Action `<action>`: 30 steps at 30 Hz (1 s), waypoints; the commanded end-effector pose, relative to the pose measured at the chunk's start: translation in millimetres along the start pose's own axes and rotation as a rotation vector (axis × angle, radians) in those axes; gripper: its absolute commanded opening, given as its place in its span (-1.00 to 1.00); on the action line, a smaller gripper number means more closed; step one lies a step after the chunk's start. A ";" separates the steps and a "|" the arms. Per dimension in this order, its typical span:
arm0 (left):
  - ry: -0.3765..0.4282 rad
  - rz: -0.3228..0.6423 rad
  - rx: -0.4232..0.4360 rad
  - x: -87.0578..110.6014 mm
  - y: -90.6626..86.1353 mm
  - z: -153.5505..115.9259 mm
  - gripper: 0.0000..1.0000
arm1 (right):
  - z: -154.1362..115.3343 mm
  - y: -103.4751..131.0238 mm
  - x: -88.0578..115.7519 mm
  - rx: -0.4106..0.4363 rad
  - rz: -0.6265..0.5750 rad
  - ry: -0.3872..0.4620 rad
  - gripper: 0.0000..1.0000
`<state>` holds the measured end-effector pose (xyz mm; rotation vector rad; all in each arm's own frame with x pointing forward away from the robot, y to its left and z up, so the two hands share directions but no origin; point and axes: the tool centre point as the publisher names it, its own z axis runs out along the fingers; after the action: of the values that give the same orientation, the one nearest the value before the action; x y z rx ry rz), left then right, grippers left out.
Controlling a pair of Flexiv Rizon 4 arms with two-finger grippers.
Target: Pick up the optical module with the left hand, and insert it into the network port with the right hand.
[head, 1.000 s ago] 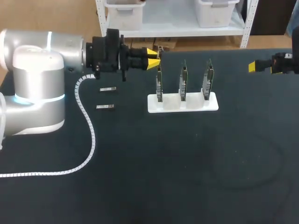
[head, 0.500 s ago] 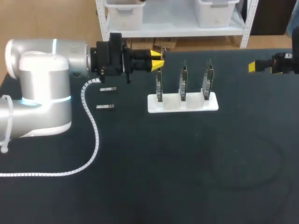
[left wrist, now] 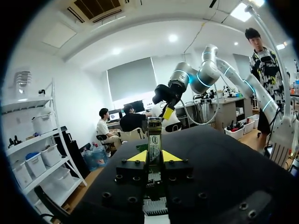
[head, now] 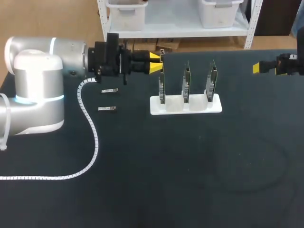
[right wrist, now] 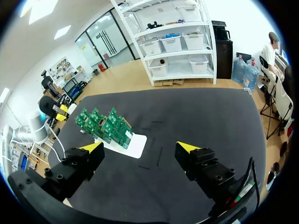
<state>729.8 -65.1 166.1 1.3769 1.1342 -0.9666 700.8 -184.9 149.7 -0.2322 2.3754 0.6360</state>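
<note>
My left gripper (head: pixel 156 63) hangs above the table's far left, just left of the first circuit board, shut on a small optical module (left wrist: pixel 154 141) that stands upright between its yellow tips (left wrist: pixel 171 156). In the head view the module (head: pixel 162 50) pokes out past the fingers. Three green circuit boards (head: pixel 186 81) stand upright in a white holder (head: pixel 185 105); I cannot make out their ports. My right gripper (head: pixel 259 68) hovers at the far right edge, open and empty (right wrist: pixel 140 154), facing the boards (right wrist: pixel 106 124).
Two spare modules (head: pixel 109 90) (head: pixel 107 109) lie on the black table left of the holder. A white spiral cable (head: pixel 90 142) from my left arm trails over the table's left side.
My left arm nudged right toward the first board, then drew back to the left, still holding the module. The right arm has not moved.
</note>
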 end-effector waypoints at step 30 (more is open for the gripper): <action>0.035 0.078 0.017 0.6 17.8 9.3 -1.00 | -0.9 0.8 0.3 0.003 0.001 0.000 1.00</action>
<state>747.2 -73.6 168.7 1.4462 1.0915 -0.9018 700.8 -184.9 149.7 -0.2322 2.3754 0.6360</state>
